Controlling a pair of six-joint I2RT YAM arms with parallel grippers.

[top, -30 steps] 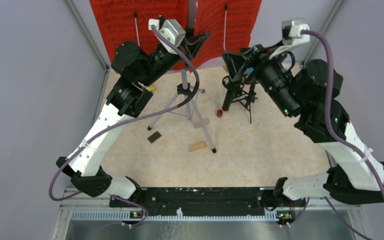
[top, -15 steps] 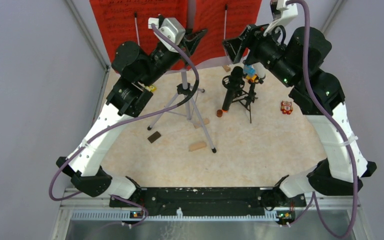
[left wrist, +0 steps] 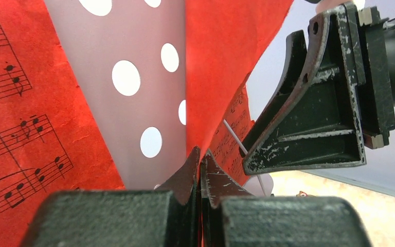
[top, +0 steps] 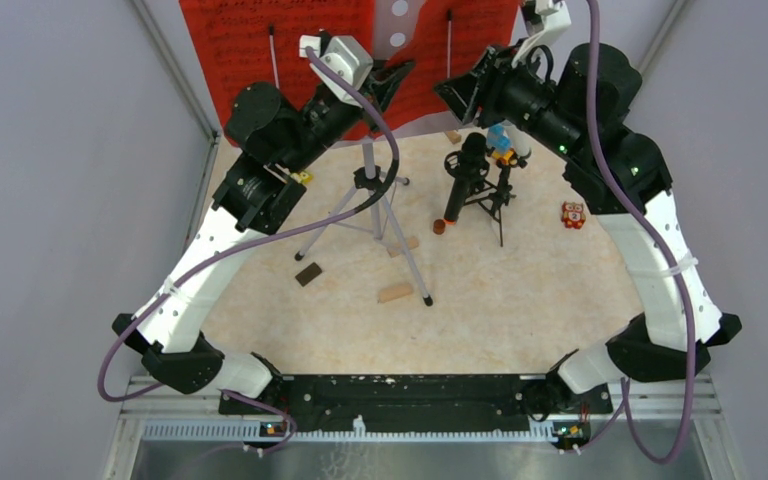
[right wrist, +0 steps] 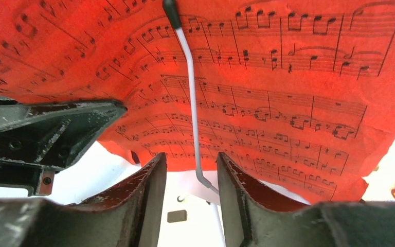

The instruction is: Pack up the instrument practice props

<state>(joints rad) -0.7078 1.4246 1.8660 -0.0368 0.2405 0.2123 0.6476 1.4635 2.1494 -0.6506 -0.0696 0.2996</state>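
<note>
Both arms same build. Left arm [top: 195,270] and right arm [top: 660,260]: white shells on the long links, round black joint housings. Purple cable [top: 110,348] loops along each. White camera box [top: 345,58] at each wrist. Green LEDs [top: 563,150] on the right one. Left gripper [left wrist: 200,154] and right gripper [right wrist: 191,170]: black wedge fingers, paint badly scuffed, small screws.

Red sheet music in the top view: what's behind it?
A grey perforated plate shows through the gap between the two red pages. The pages cover the rest of it, so its full outline cannot be seen.
</note>
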